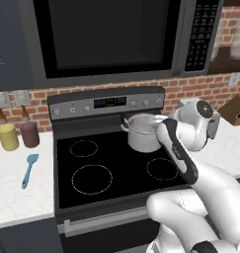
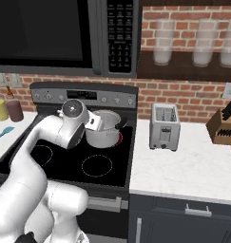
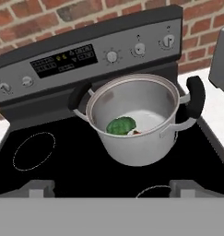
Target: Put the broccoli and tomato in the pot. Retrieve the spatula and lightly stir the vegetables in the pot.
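While broccoli (image 3: 121,125) sits in the pot (image 3: 137,120) | pincer (image 3: 111,186) spread, empty | spatula (image 1: 28,169) left of stove: light, stiff, slim; grip mid-handle

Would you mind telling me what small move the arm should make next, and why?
Probably swing left toward the spatula, which lies untouched on the counter beside the stove. The broccoli already sits in the pot, with a sliver of red beside it, likely the tomato, and the gripper looks open.

Pot (image 3: 136,138) on black stovetop (image 1: 116,173), spatula (image 1: 28,169) on counter (image 1: 8,188)
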